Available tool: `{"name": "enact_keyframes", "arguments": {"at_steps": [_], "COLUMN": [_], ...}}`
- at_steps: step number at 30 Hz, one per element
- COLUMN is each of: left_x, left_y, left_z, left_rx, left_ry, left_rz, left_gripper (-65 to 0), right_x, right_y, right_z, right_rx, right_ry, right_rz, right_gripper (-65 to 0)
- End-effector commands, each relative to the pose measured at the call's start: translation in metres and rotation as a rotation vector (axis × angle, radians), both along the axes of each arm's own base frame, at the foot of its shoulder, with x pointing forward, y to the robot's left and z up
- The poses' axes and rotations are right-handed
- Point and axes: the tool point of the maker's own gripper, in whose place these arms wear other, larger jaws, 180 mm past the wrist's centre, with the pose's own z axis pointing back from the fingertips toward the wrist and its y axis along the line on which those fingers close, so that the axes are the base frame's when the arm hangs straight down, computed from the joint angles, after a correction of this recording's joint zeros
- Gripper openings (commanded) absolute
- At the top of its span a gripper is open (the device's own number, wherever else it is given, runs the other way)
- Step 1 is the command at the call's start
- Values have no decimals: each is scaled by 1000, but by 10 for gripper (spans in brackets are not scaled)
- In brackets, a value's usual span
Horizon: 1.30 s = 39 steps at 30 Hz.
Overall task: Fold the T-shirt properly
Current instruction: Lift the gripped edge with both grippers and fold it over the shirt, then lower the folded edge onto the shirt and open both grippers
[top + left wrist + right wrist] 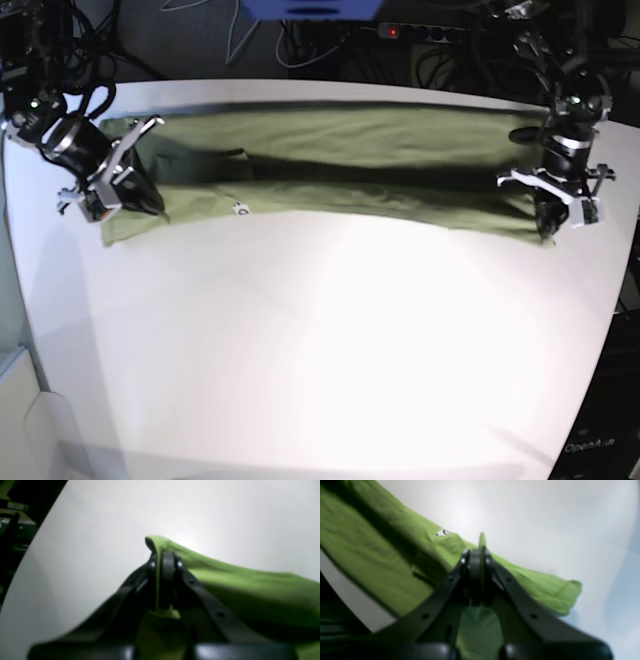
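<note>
Base view shows the T-shirt stretched along the far edge of the white table, left gripper and right gripper each clamped on one end, so uneven pulling could slip the cloth out.

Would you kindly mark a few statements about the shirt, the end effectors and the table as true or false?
1. The T-shirt lies stretched along the far side of the white table. True.
2. The left end effector is open above bare table. False: it is shut on green cloth.
3. The right end effector pinches the shirt. True.
4. The shirt is bunched in a heap at the near edge. False: it spans the far side between both arms.
5. A small white tag shows on the cloth. True.
</note>
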Motion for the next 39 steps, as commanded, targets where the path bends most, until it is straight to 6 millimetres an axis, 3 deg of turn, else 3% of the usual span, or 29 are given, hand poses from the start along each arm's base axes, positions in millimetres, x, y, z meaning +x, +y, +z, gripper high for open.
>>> {"name": "enact_keyframes", "arguments": {"at_steps": [1,6,10,19,32,39], "left_x": [4,-8,-14,-23,-49,-66], "left_y": [3,3,2,8,16,20], "left_z": [17,26,27,7,8,-5], "left_rx": [9,20,21,-41,-79,-105], "left_ry": [-76,-163,-188,-266,-449,-486], "left_rz": [3,0,-3,36,99,142], "left_gripper": [-634,-634,-634,-634,-634,-634], "right_x": [4,0,-7,-19,-30,-34], "right_y": [-6,-17,-14,-11,-21,-31], "right_z": [12,11,13,7,-25,-36], "right_rx": [7,11,61,104,132,162], "right_ry": [-38,-36,-60,-51,29,28], "right_rz": [-12,-61,-81,-105,-181,-222], "right_gripper": [-643,-643,-643,-643,-643,-643]}}
